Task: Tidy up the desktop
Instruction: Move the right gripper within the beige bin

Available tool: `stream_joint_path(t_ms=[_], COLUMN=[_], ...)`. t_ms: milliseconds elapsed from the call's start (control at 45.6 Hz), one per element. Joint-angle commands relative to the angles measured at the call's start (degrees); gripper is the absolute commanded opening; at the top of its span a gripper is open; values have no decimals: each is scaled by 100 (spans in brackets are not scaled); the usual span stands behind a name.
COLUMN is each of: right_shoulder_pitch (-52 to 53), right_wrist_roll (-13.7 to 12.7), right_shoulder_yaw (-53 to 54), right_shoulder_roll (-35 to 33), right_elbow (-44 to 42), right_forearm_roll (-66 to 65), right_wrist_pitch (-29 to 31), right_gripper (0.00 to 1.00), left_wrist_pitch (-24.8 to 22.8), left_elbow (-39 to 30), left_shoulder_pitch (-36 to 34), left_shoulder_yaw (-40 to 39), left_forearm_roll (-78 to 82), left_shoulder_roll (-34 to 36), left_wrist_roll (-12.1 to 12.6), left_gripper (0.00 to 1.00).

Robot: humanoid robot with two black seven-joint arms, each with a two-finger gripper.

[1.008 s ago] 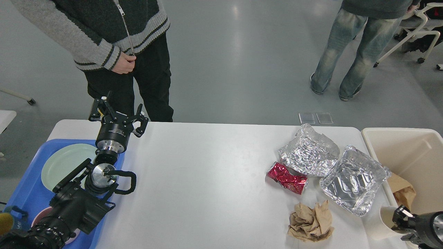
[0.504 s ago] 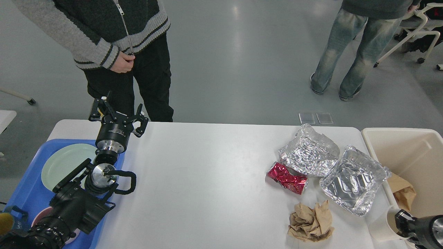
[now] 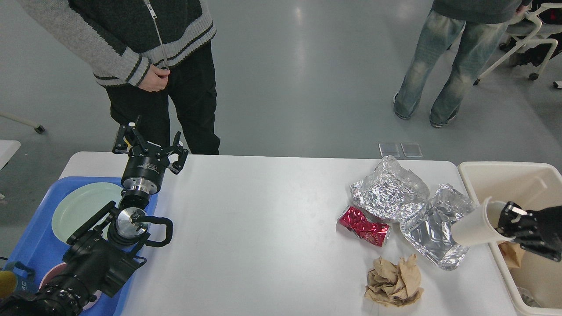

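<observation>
Over the desktop's (image 3: 263,237) right edge, right fingers (image 3: 509,215) pinching a paper cup (image 3: 472,229); left fingers (image 3: 131,136) spread.

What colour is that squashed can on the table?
The crushed can is shiny red with a faint pattern, seen in the head view.

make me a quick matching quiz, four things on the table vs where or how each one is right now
Things:
1. paper cup
2. crushed red can
3. pale green plate
4. brown paper wad

States:
A. lying in the blue tray
B. held tilted by the right gripper
C. loose near the desktop's front edge
D. beside the crumpled foil sheet

Pairs: 1-B, 2-D, 3-A, 4-C
</observation>
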Motion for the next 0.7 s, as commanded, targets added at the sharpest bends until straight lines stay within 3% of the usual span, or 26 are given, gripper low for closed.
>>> stream_joint_path(t_ms=[0,153,263,416,679], right_shoulder_pitch=[1102,1744,2158,2387,1527], right_wrist_roll=[-27,-27,-27,-27,-27], right_shoulder_yaw=[22,39,118,426,-505], right_shoulder_roll=[747,1838,2436,2542,2428], right_elbow=[50,208,919,1454,614], right_forearm_roll=[-40,-40,-31,118,110], right_wrist_pitch=[810,951,873,732,73], right_gripper=[0,0,0,0,0], left_wrist_pitch=[0,0,0,0,0], left_elbow=[-3,5,-3,-3,-3], left_shoulder_pitch=[0,0,0,0,0], left_shoulder_yaw=[0,0,0,0,0], left_forearm_roll=[0,0,0,0,0], left_shoulder_roll=[1,1,-8,1,1], left_wrist_roll=[0,0,0,0,0], left_gripper=[97,97,97,97,97])
